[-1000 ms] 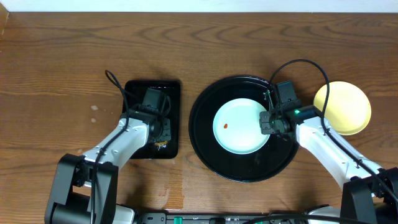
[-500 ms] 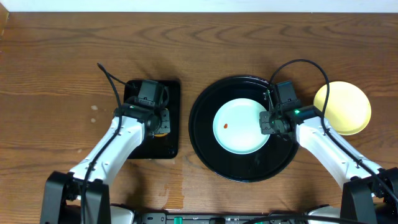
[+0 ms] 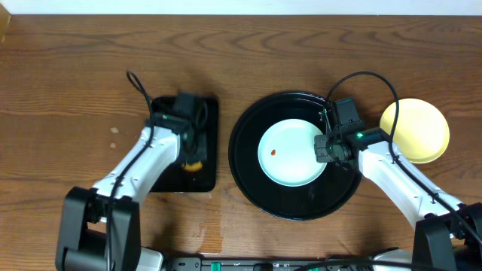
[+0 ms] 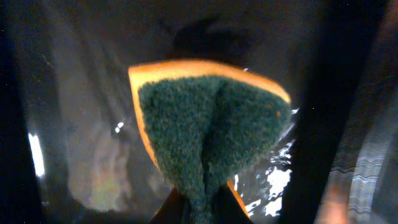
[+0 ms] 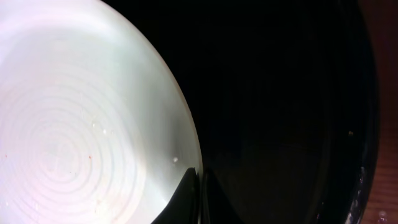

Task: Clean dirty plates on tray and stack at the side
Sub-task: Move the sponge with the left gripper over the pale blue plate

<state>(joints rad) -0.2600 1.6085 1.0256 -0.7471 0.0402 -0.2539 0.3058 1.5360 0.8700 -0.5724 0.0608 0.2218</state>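
The left gripper point(image 4: 199, 208) is squeezing the sponge point(image 4: 208, 127) between jaws that are nearly closed. The green scouring face is folding into a crease and the orange backing is showing along the upper edge. The step in hand is probably carrying that sponge across to scrub. To do it well, the pinch should stay this firm, the green face should land flat on the red speck point(image 3: 273, 152), and the rubbing should run in short strokes towards the held side so the dish is not pushed out of the other arm's grasp. The right gripper point(image 5: 195, 198) is clamping the right rim of the mint-blue plate point(image 5: 81, 124), its jaws drawn to a thin slit; the dim wrist view makes the exact bite hard to judge, but it appears to be steadying the dish. Further out, the sponge is hanging over the small rectangular tray point(image 3: 162, 187), and the plate is lying in the middle of the round black tray point(image 3: 248, 181). The yellow plate point(image 3: 416, 129) is sitting on the table point(image 3: 68, 83) near the round tray's right side.
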